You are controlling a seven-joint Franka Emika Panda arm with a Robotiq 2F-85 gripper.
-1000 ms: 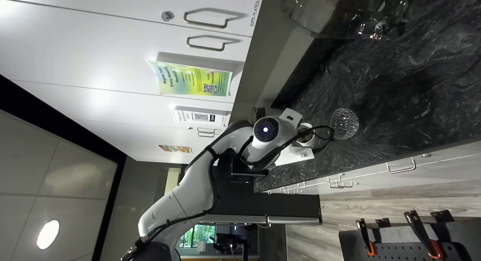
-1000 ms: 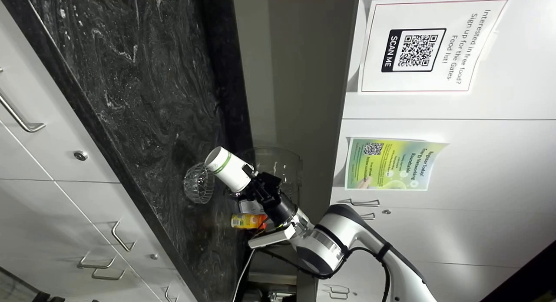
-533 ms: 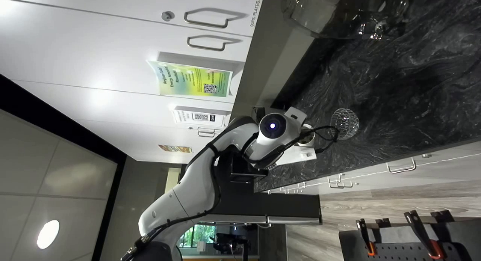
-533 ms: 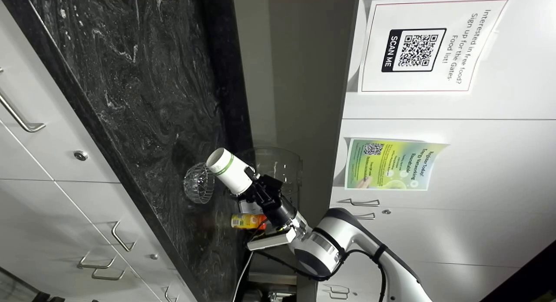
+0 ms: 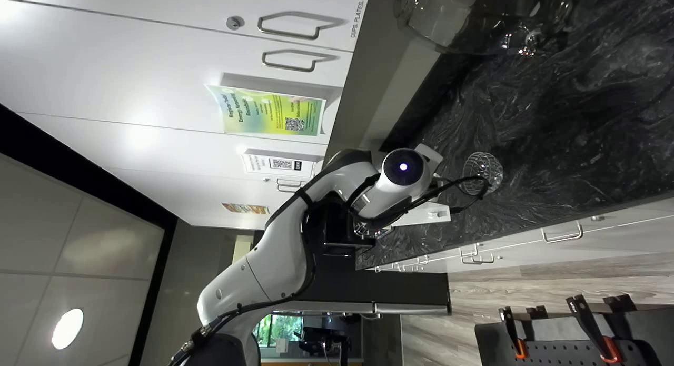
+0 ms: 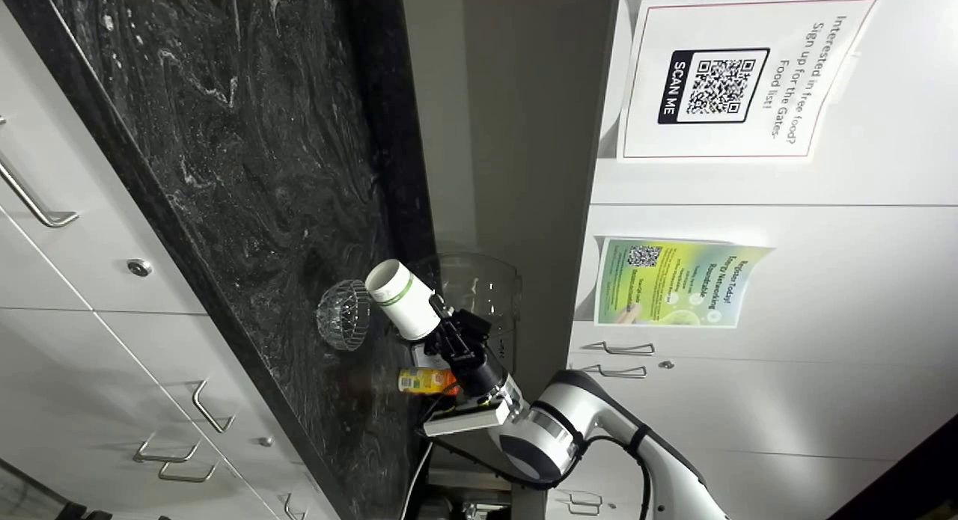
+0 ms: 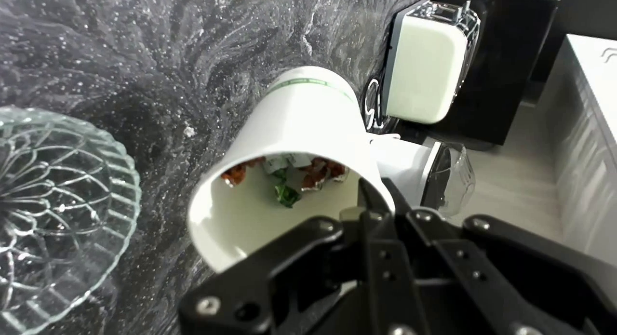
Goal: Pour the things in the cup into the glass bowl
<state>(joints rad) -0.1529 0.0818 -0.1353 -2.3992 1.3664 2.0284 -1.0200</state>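
Since the earlier frame, the white cup and the gripper have been shifted, so that the outline of the glass bowl is barely met by the cup in an exterior view. The cup is held above the worktop, near the bowl, between the front and wall-side edges, its wall pinched at the rim with one finger inside. For a clean pour, the mouth should first be brought over the bowl, then the cup turned slowly well past level, since the small red and green pieces are seen deep near the base. Its mouth is directed upward, back toward the arm, its green-banded base lower; the long axis is slanted, and in an exterior view is nearly lined up with the worktop's front edge
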